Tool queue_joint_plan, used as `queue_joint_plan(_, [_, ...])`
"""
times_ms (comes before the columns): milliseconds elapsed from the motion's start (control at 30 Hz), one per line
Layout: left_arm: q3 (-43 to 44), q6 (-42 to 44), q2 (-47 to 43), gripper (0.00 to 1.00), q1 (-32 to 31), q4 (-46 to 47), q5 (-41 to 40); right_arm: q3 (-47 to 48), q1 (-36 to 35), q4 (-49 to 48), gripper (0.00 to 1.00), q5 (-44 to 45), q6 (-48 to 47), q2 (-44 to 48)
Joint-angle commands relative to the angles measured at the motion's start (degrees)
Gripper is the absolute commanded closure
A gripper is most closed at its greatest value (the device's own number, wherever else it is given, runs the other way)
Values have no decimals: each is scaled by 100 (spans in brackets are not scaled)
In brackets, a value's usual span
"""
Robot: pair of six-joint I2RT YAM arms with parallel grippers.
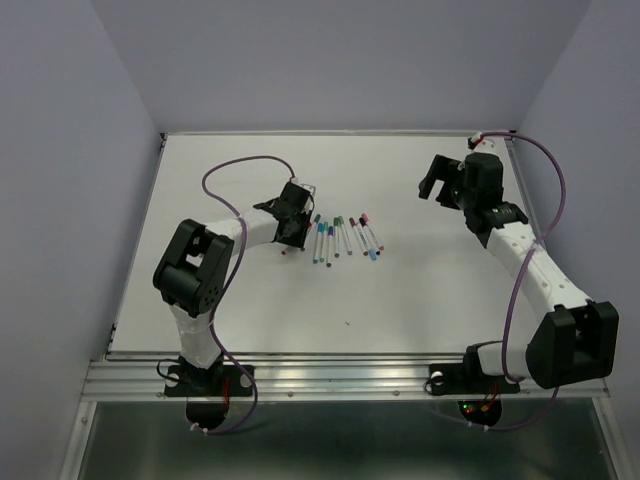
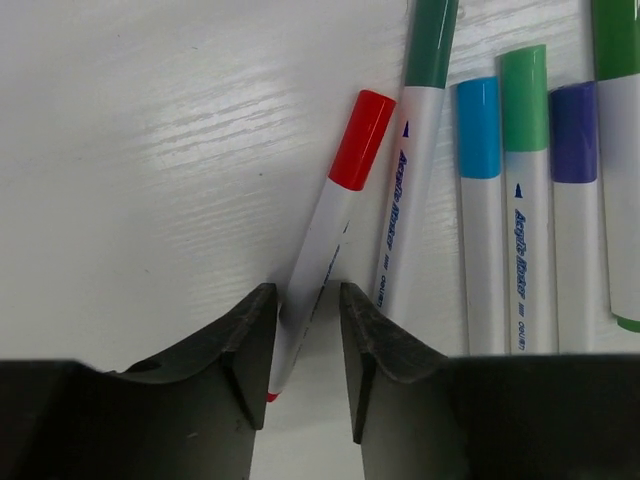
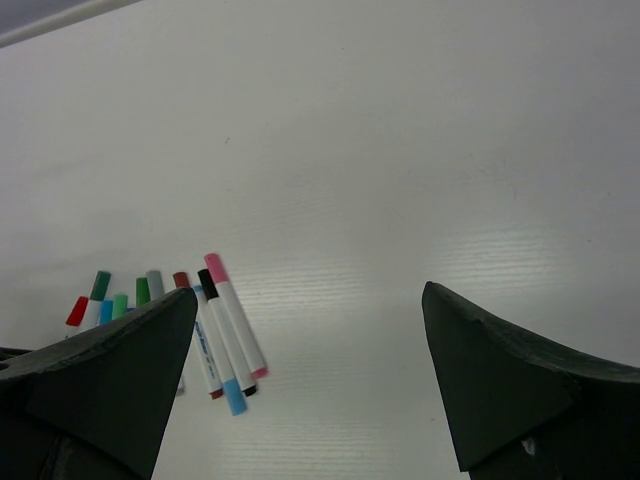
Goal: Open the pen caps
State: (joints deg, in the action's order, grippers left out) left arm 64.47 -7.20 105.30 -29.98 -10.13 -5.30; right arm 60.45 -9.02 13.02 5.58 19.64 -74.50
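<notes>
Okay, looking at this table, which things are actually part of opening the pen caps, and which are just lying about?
Part of the job:
- the pens
- the pen caps
- the left gripper, straddling the red-capped pen

Just lying about:
- the purple cables
- a small dark speck on the table

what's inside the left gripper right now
The white barrel of the red-capped marker pen lies between the left gripper's black fingers, on the white table. Its red cap sticks out beyond them. The barrel's tail end is partly covered by one finger.
</notes>
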Motion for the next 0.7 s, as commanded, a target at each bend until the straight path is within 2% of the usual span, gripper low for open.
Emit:
queue_joint_plan(0, [110,70,272,62,-43,-200,-85,-15,5,-229,0,127,-83,173])
queue_joint_plan(100, [110,61,316,70,-43,-191,-41,-33,5,-229,0,145,-83,173])
queue_joint_plan(133, [101,52,316,78,-43,-174,-41,-33,5,-229,0,171,-83,164])
queue_joint_plan(200, [84,43,325,82,-43,-165,-94,-33,5,-229,0,189,-74,173])
queue_joint_plan(267, [92,9,299,100,-43,-156,-243,-33,5,-229,0,162,-92,173])
queue_joint_plan(500, [320,-80,-263,100,-43,-156,-1191,81,5,-238,0,-469,-145,225])
queue_joint_plan(633, [523,-80,-1148,100,-35,19,-1202,-119,5,-641,0,-1321,197,391])
queue_joint_plan(667, [480,-62,-1334,100,-35,229,-1054,-243,5,-1121,0,-1906,242,436])
